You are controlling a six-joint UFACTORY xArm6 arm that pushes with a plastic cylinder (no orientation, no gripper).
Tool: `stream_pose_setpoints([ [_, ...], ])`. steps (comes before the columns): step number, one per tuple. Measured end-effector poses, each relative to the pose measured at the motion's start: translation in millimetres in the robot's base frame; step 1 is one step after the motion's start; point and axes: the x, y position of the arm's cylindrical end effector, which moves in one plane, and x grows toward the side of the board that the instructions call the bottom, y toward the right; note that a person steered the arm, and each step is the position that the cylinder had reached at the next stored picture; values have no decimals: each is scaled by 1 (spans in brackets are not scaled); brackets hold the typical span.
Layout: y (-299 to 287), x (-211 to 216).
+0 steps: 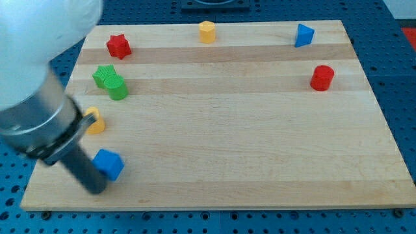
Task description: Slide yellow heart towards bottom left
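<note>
The yellow heart [96, 122] lies near the board's left edge, its left side hidden behind my arm. My dark rod slants down from the view's left, and my tip [96, 189] rests near the board's bottom left corner. The tip is well below the yellow heart. It sits just left of and below a blue block [109, 164], touching or nearly touching it.
A green star [102, 75] and a green cylinder [117, 88] sit together above the heart. A red star [118, 46], a yellow hexagon [207, 31] and a blue triangle [303, 35] line the top edge. A red cylinder [322, 77] stands at the right. The wooden board [234, 149] lies on a blue table.
</note>
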Motion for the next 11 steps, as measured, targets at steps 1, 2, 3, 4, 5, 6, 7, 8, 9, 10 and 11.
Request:
stream_pose_setpoints([
  [1, 50, -73],
  [2, 81, -148],
  [3, 79, -149],
  [4, 78, -125],
  [5, 90, -63],
  [6, 53, -32],
  [7, -22, -31],
  [8, -96, -33],
  [9, -121, -74],
  [10, -94, -174],
  [11, -92, -182],
])
